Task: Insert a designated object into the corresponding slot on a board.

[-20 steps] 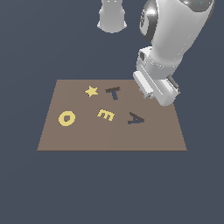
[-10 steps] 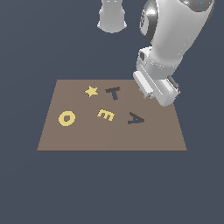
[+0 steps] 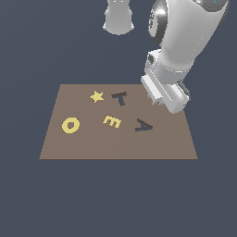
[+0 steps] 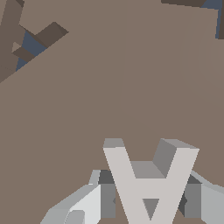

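Pincer (image 4: pixel 146 199) around pale A piece (image 4: pixel 146 183)

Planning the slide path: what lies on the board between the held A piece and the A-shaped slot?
Nothing. In the exterior view only bare brown board separates the gripper from the A slot. The wrist view shows the A piece over plain board.

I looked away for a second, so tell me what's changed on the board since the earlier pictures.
Nothing visibly changed. The arm hangs over the board's far corner on the exterior view's right, as before. The wrist view shows the fingers on either side of the pale A.
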### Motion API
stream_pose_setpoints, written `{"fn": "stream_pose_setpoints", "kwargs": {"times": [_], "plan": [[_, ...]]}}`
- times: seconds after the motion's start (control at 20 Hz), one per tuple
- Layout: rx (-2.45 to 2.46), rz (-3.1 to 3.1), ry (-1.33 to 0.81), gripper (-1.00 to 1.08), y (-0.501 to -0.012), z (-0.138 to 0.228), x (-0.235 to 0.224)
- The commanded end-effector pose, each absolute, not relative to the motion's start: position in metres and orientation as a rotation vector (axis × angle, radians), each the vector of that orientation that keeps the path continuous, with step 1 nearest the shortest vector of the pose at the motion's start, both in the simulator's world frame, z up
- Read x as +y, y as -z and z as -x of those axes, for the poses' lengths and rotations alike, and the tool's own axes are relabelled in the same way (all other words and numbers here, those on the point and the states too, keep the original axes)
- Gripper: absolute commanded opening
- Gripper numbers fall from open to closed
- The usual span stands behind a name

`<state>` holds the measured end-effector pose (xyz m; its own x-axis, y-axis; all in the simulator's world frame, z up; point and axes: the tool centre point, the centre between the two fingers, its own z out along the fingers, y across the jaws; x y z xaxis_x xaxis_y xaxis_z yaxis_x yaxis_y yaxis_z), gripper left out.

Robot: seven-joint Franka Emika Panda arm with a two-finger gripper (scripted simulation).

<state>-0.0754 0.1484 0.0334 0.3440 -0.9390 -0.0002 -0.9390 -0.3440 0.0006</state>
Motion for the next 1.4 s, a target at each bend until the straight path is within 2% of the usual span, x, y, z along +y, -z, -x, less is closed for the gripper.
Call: {"fn": "stream_pose_setpoints", "kwargs": {"times": [0.0, 0.85, 1.35], "plan": [[-1.829, -2.555, 0.000, -1.00, -0.034, 0.070, 0.147], [-2.312, -2.129, -0.001, -1.00, -0.039, -0.016, 0.112], [-2.454, -1.963, -0.001, -1.00, -0.040, -0.040, 0.091]]}}
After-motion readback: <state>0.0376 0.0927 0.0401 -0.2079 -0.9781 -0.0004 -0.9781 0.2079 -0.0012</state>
